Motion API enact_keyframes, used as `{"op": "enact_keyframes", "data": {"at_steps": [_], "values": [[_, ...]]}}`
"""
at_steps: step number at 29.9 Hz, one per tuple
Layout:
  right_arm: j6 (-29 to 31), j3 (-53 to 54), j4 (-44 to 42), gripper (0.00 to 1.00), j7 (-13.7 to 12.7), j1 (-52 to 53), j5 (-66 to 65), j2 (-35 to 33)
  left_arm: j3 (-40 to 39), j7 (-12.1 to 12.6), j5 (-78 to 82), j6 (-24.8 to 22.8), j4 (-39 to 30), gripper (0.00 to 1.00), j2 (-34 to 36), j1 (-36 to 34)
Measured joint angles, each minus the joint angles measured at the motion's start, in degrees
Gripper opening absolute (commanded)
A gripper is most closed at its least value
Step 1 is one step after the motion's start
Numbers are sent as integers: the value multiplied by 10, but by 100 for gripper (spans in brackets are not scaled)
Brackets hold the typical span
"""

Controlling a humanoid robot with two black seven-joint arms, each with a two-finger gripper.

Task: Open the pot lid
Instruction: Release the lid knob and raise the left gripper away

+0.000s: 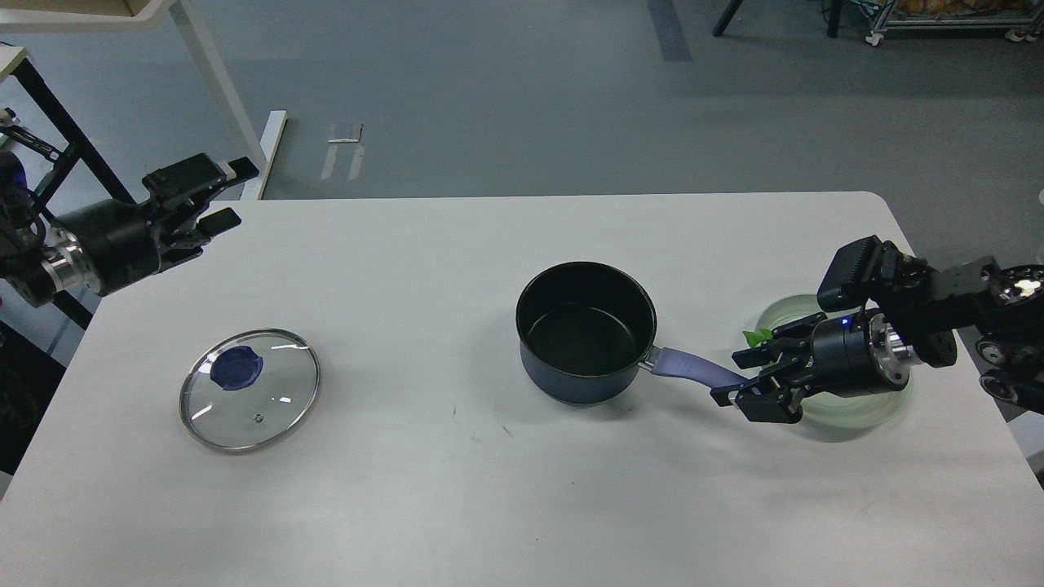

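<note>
The dark blue pot (586, 330) stands uncovered in the middle of the white table (457, 244), its purple handle (692, 368) pointing right. The glass lid (249, 389) with a blue knob (236, 368) lies flat on the table at the left, with nothing touching it. My left gripper (231, 194) is open and empty, raised above the table's far left corner, well away from the lid. My right gripper (744, 379) is open, with the tip of the pot handle between its fingers.
A clear glass dish (864, 405) with a green leaf (752, 336) sits under my right wrist near the table's right edge. A black frame (49, 130) and a white table leg (220, 90) stand beyond the far left corner.
</note>
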Motion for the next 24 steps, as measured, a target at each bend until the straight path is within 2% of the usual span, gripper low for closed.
{"op": "enact_keyframes", "data": {"at_steps": [7, 13, 20, 24], "values": [[1, 5, 10, 99, 0, 53, 88, -27, -1, 0, -111, -9, 8, 99, -4, -2], [-5, 26, -4, 99, 0, 65, 316, -27, -4, 0, -228, -8, 42, 99, -42, -2], [-24, 94, -48, 99, 0, -10, 615, -3, -24, 0, -339, -15, 107, 99, -101, 12], [-33, 181, -89, 99, 0, -91, 765, 22, -26, 0, -353, -22, 120, 99, -123, 36]]}}
